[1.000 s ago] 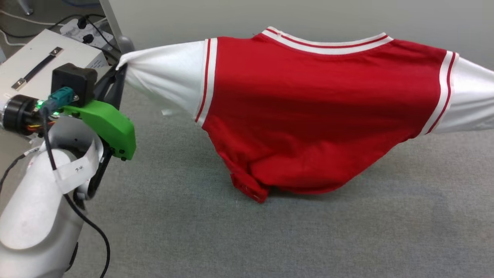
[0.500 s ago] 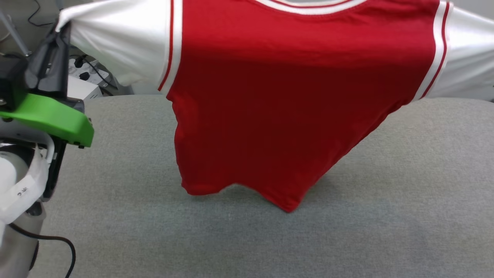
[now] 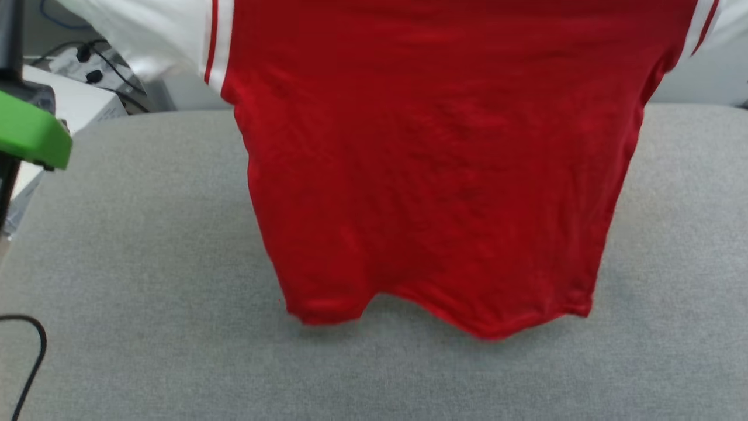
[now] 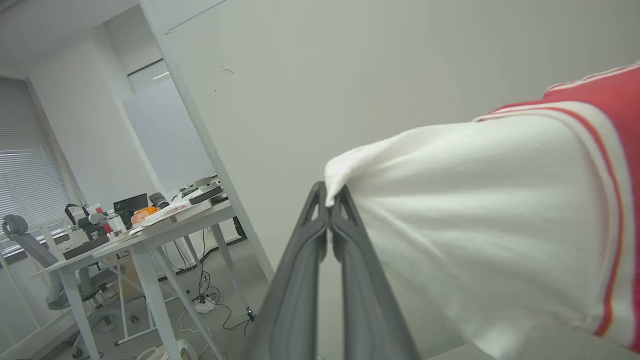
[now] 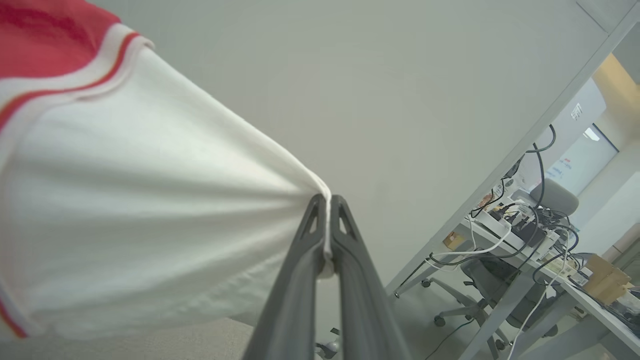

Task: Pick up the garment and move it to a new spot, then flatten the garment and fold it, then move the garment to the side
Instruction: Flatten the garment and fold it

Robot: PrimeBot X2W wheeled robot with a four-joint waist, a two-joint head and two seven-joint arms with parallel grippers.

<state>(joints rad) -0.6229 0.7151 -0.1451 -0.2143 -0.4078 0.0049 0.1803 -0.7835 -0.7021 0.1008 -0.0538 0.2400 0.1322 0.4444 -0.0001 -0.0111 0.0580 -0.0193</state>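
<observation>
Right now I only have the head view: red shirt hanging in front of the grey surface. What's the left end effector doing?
Observer: In the left wrist view, the left end effector is shut on the cuff corner of one white sleeve of the garment.
Operator: And the right?
Observer: In the right wrist view, the right end effector is shut on the cuff edge of the other sleeve, with the cloth pulled taut from the pinch.
</observation>
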